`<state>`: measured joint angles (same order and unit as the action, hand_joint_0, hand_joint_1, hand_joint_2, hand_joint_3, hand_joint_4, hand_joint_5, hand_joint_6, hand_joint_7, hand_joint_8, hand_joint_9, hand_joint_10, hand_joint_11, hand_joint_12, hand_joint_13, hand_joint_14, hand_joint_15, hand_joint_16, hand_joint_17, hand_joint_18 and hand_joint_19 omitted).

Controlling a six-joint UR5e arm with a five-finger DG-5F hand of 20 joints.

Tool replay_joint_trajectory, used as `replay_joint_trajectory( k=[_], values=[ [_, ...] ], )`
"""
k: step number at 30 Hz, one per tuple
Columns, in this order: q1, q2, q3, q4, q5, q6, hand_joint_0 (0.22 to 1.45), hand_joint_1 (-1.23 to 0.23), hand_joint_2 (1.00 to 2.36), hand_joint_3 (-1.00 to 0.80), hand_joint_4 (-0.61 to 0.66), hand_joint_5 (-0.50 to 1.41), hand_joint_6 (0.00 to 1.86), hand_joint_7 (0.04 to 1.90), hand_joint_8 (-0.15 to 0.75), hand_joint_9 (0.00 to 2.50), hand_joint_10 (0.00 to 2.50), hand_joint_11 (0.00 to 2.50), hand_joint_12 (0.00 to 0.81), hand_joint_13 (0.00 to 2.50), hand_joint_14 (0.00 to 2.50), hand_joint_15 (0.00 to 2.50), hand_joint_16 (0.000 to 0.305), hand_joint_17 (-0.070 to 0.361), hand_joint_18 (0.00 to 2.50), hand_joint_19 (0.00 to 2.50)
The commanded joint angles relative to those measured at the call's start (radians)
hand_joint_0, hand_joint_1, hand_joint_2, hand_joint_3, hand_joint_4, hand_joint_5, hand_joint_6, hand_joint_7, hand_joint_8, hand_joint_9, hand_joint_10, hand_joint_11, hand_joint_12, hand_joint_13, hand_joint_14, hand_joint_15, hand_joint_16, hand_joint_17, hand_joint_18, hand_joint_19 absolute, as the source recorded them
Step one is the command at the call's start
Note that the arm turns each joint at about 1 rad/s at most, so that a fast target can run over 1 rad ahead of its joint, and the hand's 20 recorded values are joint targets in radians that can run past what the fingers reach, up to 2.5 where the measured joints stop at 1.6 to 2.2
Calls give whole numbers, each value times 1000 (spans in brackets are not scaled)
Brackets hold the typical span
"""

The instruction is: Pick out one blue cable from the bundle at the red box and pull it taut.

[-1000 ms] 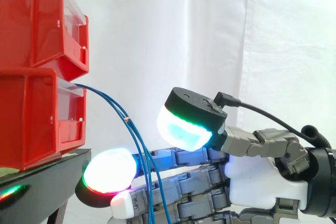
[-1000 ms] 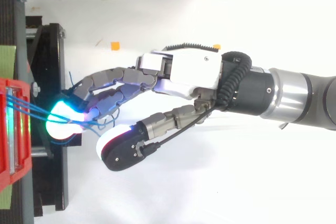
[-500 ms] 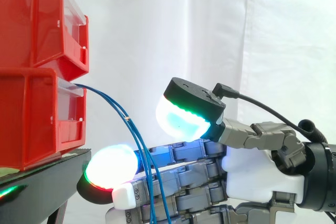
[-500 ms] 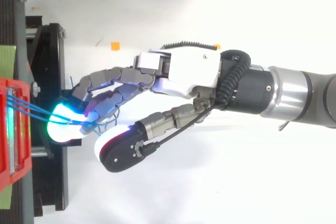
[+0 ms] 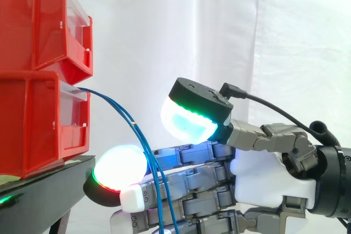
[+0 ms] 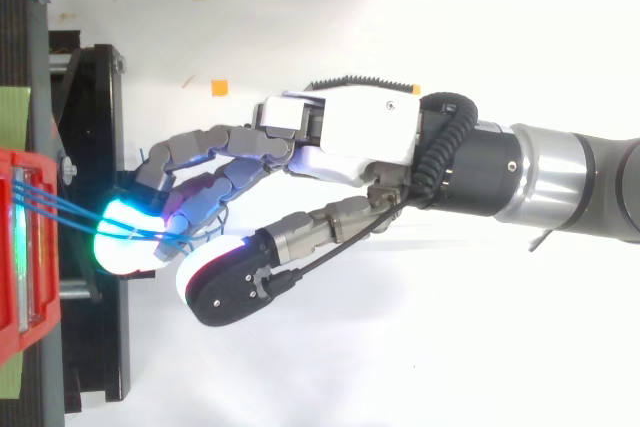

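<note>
Thin blue cables (image 5: 131, 121) leaving lower red bin (image 5: 33, 119), robot hand (image 5: 263, 173) outstretched

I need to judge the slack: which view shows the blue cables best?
The side view: the blue cables arc from the red box down across the hand. The top view foreshortens them, showing a short stretch between box and hand.

You'll find two bins (image 5: 33, 20) stacked on the stand (image 5: 52, 187) at the side view's left. The cables (image 5: 130, 124) leave the lower bin (image 5: 41, 124) and droop rightward. Right of them sits the hand (image 5: 266, 182) — its fingers (image 5: 189, 182) reach toward the stand, the cables cross before them, and the thumb (image 5: 192, 116) is above.
</note>
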<state>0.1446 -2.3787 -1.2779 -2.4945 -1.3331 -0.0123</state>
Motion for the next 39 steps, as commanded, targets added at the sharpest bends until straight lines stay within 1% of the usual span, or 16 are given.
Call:
replay_joint_trajectory(
  k=[1, 8, 10, 12, 14, 18, 19, 20, 22, 27, 33, 37, 38, 39],
  values=[
    [0, 1, 2, 2, -3, 0, 636, -613, 1013, -332, 268, -114, 503, 1016, 292, 764, 8, 223, 365, 579, 10, 246, 51, 114, 596, 592],
    [0, 1, 2, 0, -8, 0, 636, -609, 1013, -328, 237, -100, 502, 1086, 299, 796, 9, 229, 363, 600, 10, 259, 51, 115, 616, 597],
    [0, 0, 12, -4, -8, 0, 636, -606, 1013, -327, 238, -98, 502, 1089, 301, 807, 9, 237, 364, 607, 10, 261, 51, 115, 620, 597],
    [-2, 1, 14, -6, -9, 0, 636, -598, 1013, -331, 239, -96, 502, 1088, 303, 812, 9, 239, 368, 616, 10, 259, 51, 116, 625, 605],
    [-2, 1, 25, -12, -15, 0, 636, -591, 1013, -333, 228, -94, 502, 1095, 305, 820, 9, 235, 368, 625, 10, 265, 52, 116, 638, 603],
    [-2, 0, 26, -18, -17, 0, 636, -588, 1012, -335, 230, -91, 502, 1100, 307, 835, 9, 248, 368, 633, 10, 263, 52, 117, 641, 603],
    [-2, 0, 26, -20, -17, 0, 645, -575, 1014, -311, 223, -88, 502, 1099, 307, 838, 9, 243, 368, 633, 10, 264, 52, 116, 640, 612],
    [-2, 1, 26, -21, -17, 0, 656, -558, 1016, -248, 201, -80, 502, 1110, 305, 849, 9, 247, 367, 635, 10, 269, 52, 116, 640, 612],
    [-3, 0, 26, -21, -17, 0, 663, -562, 1015, -210, 198, -75, 502, 1109, 308, 872, 9, 241, 376, 652, 12, 268, 53, 119, 651, 616],
    [-6, 0, 28, -17, -18, -2, 661, -564, 1014, -237, 193, -71, 502, 1115, 316, 894, 10, 243, 380, 674, 11, 276, 54, 121, 668, 612],
    [-11, 0, 28, -17, -18, -3, 627, -535, 1011, -354, 196, -74, 502, 1125, 315, 897, 10, 258, 378, 681, 11, 283, 53, 119, 674, 626],
    [-16, 0, 28, -15, -18, -3, 625, -486, 1008, -399, 193, -69, 502, 1124, 315, 908, 10, 254, 378, 691, 11, 284, 53, 119, 687, 625],
    [-16, 0, 28, -14, -18, -3, 627, -471, 1009, -387, 175, -60, 502, 1147, 314, 919, 12, 256, 377, 699, 12, 295, 53, 119, 688, 625],
    [-16, 0, 28, -14, -18, -3, 632, -460, 1010, -381, 185, -58, 502, 1145, 313, 928, 10, 254, 377, 701, 11, 296, 53, 119, 687, 624]
  ],
)
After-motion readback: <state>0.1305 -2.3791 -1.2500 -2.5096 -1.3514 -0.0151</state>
